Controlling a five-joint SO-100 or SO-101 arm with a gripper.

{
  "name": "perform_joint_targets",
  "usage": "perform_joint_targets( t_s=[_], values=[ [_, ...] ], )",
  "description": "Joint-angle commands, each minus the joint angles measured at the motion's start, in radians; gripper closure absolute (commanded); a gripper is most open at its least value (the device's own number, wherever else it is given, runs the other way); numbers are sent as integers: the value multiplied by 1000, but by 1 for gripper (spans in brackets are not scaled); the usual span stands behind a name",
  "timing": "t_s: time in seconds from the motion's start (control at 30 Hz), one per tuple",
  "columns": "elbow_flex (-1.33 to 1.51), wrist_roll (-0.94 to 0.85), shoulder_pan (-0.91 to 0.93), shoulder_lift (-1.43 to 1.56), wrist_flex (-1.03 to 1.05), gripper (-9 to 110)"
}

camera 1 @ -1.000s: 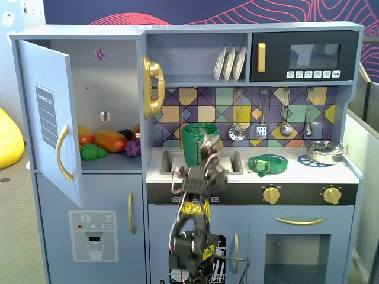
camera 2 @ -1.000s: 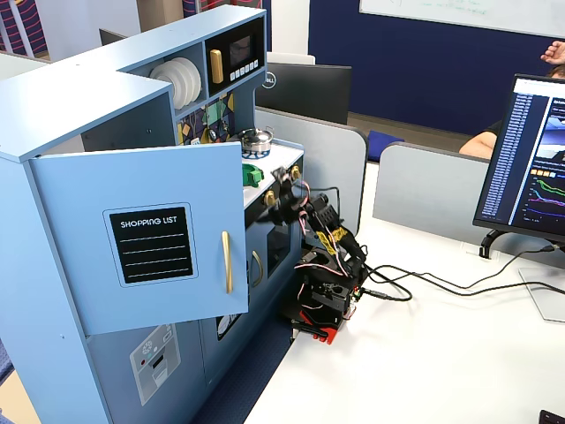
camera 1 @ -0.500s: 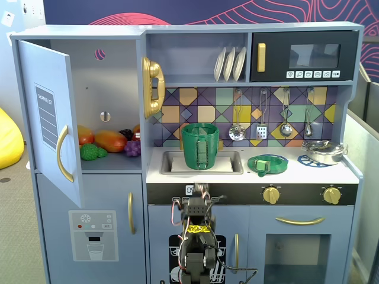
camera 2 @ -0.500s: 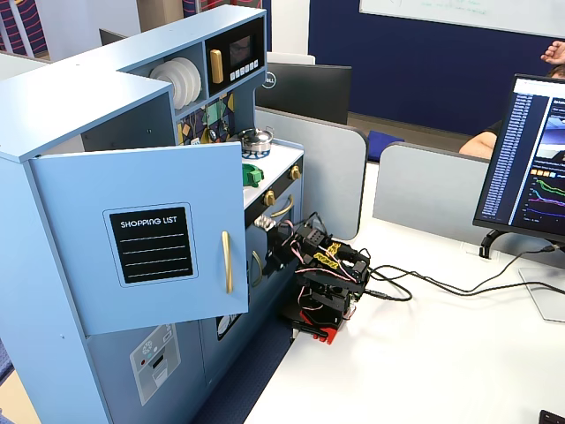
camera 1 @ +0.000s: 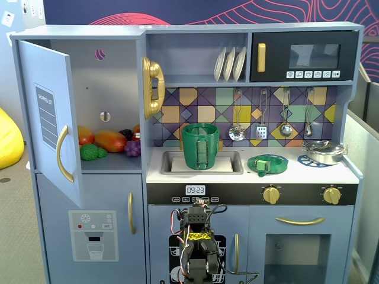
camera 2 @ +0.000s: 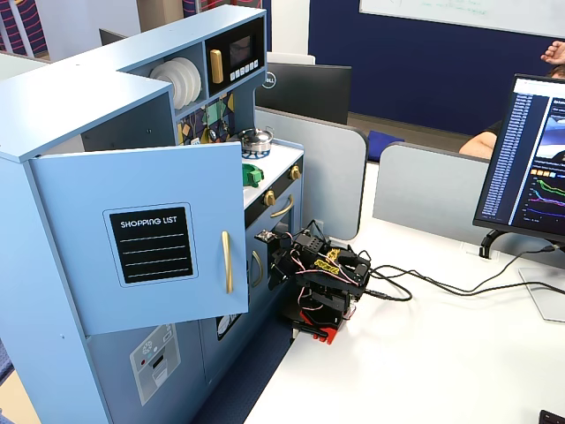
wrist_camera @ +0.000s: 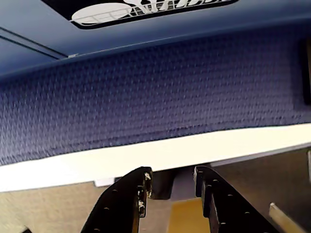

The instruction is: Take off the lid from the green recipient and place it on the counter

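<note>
The green recipient point(camera 1: 200, 147) stands upright in the sink, open at the top. The green lid point(camera 1: 267, 164) lies flat on the counter point(camera 1: 308, 173) just right of the sink; part of it also shows in a fixed view point(camera 2: 252, 174). My arm point(camera 1: 198, 239) is folded low in front of the kitchen's lower doors, well below the counter, and it rests on the white desk point(camera 2: 320, 274). In the wrist view my gripper point(wrist_camera: 172, 171) is open and empty, pointing down at the desk edge, with nothing between the fingers point(wrist_camera: 138, 191).
A silver pot point(camera 1: 323, 152) sits on the right burner ring. The fridge door point(camera 1: 50, 118) hangs open at the left, with toy fruit point(camera 1: 109, 141) inside. Utensils hang on the back wall. A monitor point(camera 2: 530, 159) and cables point(camera 2: 441, 284) are on the desk.
</note>
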Motion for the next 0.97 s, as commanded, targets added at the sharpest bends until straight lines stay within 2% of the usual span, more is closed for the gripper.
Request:
perform_joint_targets(
  t_s=[0.0,0.93],
  values=[
    [-3,-18,23,2,176,100],
    [-3,-40,38,3,204,99]
  ],
)
